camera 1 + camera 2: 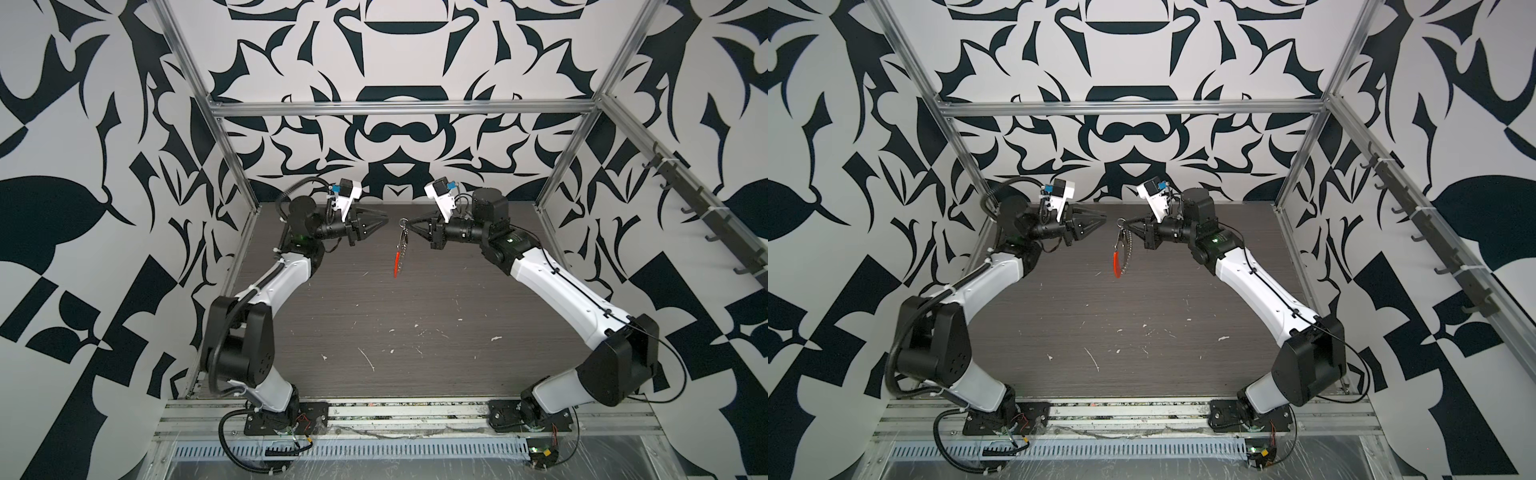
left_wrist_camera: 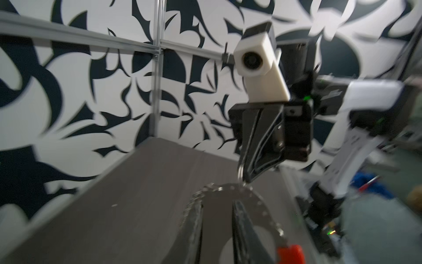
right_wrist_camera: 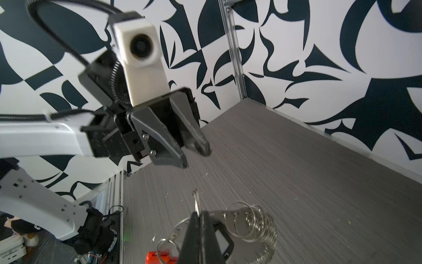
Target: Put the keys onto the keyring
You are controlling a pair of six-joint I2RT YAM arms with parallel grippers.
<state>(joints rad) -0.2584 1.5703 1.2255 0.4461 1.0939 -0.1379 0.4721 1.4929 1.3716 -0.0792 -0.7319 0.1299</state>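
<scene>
Right gripper (image 1: 409,225) pressed tight on a small split ring (image 1: 402,222) at the 12 o'clock end of the keyring (image 1: 401,249). The loop hangs clear of the table (image 1: 374,316), with the orange segment (image 1: 397,264) at its 6 o'clock end. Left gripper (image 1: 383,221) sits at 9 o'clock from the loop, near but not touching, jaws slightly parted, nothing in them. Key tag (image 3: 223,242) lies against the loop just beside that pinch; can't tell if it's threaded on.

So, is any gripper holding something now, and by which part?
The right gripper holds the keyring by a small split ring at its top; the rest hangs below. The left gripper holds nothing.
</scene>
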